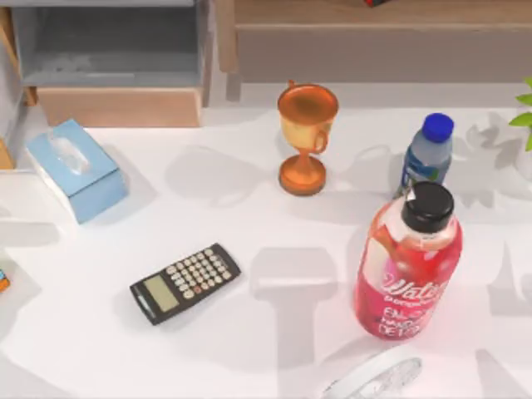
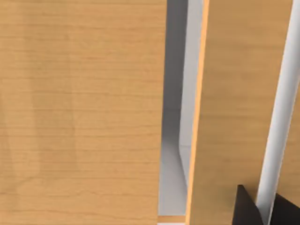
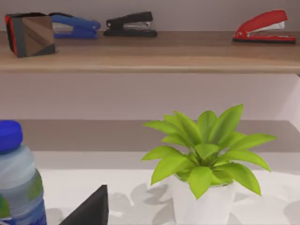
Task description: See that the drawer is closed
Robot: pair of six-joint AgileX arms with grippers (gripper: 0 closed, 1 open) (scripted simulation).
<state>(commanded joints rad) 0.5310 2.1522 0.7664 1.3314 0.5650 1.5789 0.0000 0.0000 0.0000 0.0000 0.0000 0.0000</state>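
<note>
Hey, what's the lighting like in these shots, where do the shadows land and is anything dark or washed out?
Top view: bright, even light; soft grey shadows lie on the white table around the trophy and the red bottle, and the open drawer is dimmer inside. Left wrist view: evenly lit wood panel with faint darker bands. Right wrist view: the plant casts leafy shadows.

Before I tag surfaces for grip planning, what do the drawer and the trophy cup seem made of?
The drawer: front looks like light matte wood, with faint grain seen close in the left wrist view; the inside looks like grey painted board. The trophy cup: probably polished copper-toned metal, though glossy plastic is possible.
</note>
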